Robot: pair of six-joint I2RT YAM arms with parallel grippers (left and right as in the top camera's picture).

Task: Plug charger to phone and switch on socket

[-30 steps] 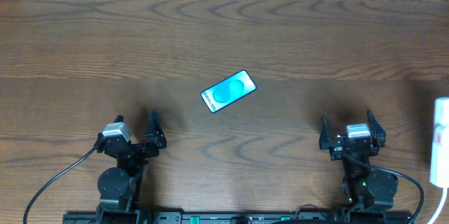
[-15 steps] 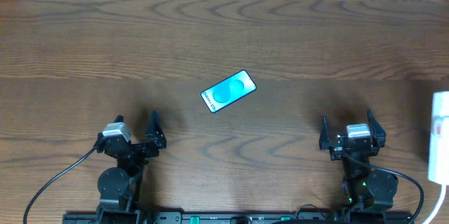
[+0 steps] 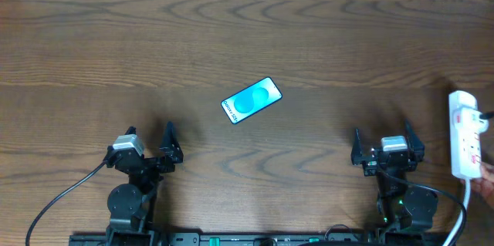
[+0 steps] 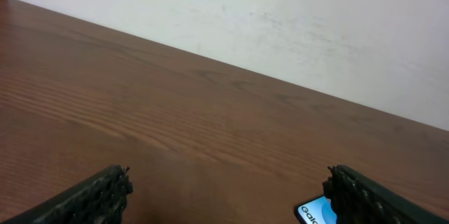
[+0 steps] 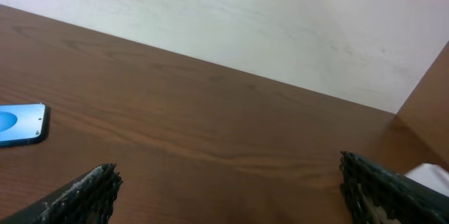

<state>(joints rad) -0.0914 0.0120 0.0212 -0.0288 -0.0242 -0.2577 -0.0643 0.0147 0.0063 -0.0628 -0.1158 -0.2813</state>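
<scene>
The phone (image 3: 252,99) lies screen up near the table's middle, its cyan screen turned diagonally; one corner shows in the left wrist view (image 4: 312,212) and one end in the right wrist view (image 5: 21,124). The white socket strip (image 3: 464,134) lies at the far right edge, its white cord trailing toward the front; a white bit of it shows in the right wrist view (image 5: 429,176). The charger cable's black plug end shows at the strip. My left gripper (image 3: 148,142) and right gripper (image 3: 380,139) are both open and empty near the front edge, apart from the phone.
A hand (image 3: 488,170) shows at the right edge beside the strip. The dark wooden table (image 3: 247,38) ends at a white wall behind.
The socket strip has slid leftward into the table from the right edge, with a hand now beside it. Both arms and the phone have not moved.
</scene>
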